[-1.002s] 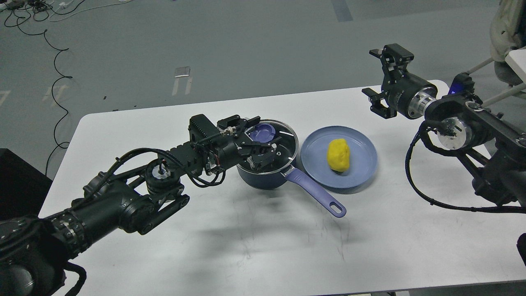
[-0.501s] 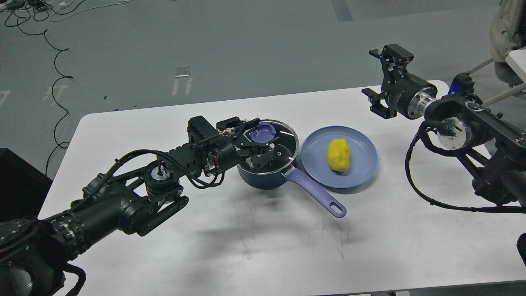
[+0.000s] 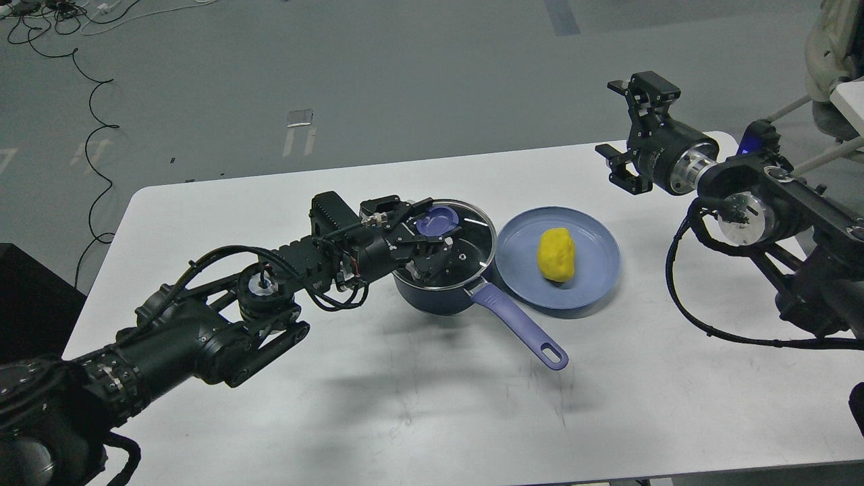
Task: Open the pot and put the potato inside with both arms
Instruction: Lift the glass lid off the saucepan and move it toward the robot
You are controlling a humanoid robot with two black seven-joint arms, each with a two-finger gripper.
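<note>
The navy pot stands mid-table with its lavender handle pointing to the front right. Its glass lid lies on it, shifted right so its rim reaches the plate's edge. My left gripper reaches over the lid from the left, its fingers closed around the purple knob. The yellow potato lies on the blue plate, right of the pot. My right gripper is open and empty, held above the table's far right corner, well apart from the potato.
The white table carries the pot and plate; its front half is bare. Cables lie on the grey floor at the far left. A chair and a white surface stand beyond the right edge.
My left gripper has shifted slightly right with the lid; the lid's rim now reaches the plate's edge. The pot and its handle moved a little too. The right arm has not moved.
</note>
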